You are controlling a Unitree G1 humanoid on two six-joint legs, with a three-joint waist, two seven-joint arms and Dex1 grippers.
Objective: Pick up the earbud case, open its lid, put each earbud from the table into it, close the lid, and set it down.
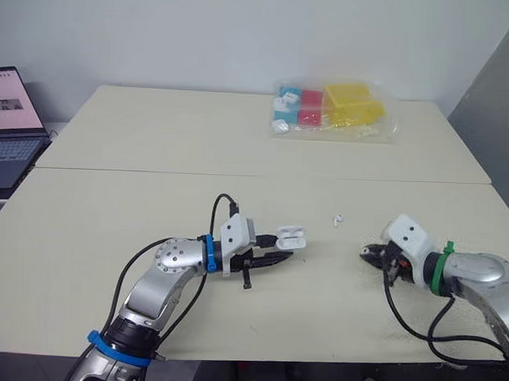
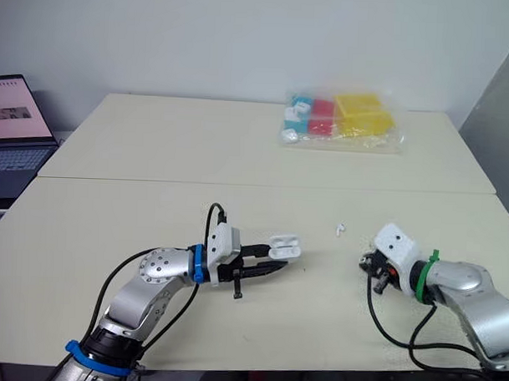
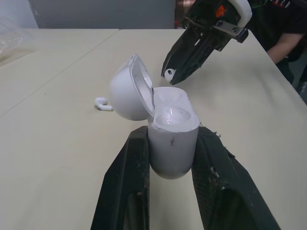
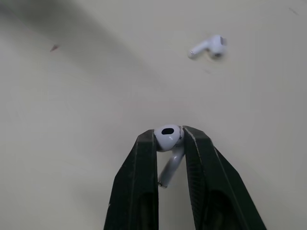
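"What is your left pincer doing?"

"My left pincer (image 1: 282, 247) is clamped on the earbud case (image 3: 171, 143), a smooth, glossy white shell with rounded corners. My two black fingers (image 3: 127, 182) are flat and finely textured, and they press its sides. I hold it just above the table (image 1: 156, 137), a matte cream surface with a seam running across it."

"And the lid?"

"The lid (image 3: 125, 93) stands open, a domed cap swung back on its hinge and tilted to one side. Beneath it the case top shows two rounded hollows (image 3: 170, 108) moulded in the plastic."

"What about your right side?"

"My right pincer (image 1: 369, 254) is closed on an earbud (image 4: 168, 137). Its shiny white bulb sits pinched between my fingertips with a dark oval opening facing up, and its slim stem slants down between the fingers. That pincer is low over the table, well apart from the case and pointing towards it."

"Where is the other one?"

"The second earbud (image 1: 337, 218) lies loose on the table between my two pincers, a little further out from me. It rests on its side, a small white piece with a bulb and a stem."

"Anything else out there?"

"A crinkled clear plastic bag (image 1: 332, 110) of yellow, red and blue blocks sits at the far side, and an open laptop (image 1: 5, 140) stands off to my left."
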